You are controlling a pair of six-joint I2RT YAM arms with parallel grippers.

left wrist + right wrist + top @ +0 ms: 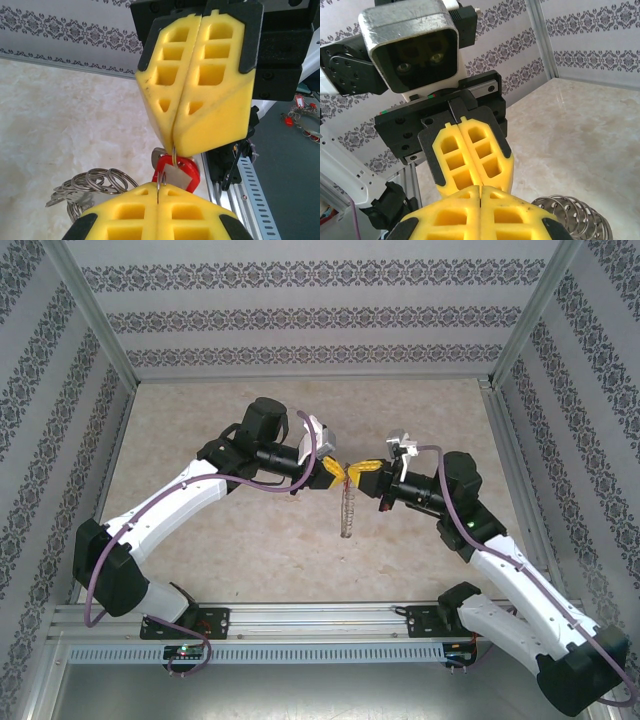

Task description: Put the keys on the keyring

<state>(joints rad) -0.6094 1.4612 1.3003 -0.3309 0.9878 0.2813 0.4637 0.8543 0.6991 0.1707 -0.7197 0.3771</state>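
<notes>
Surface: beige marbled tabletop [220, 540].
Left gripper [157, 194]: clamped on thin silvery wire keyring [347, 512].
Right gripper [173, 149]: clamped likewise, nearly tip-to-tip.
Red-headed key [192, 175]: between both tips.

Tips of left tool [334, 473] and right tool [361, 469] nearly touching above table [200, 540]; keyring [347, 510] hangs from junction, fringe trailing down

Bright, even light; soft shadows.
</notes>
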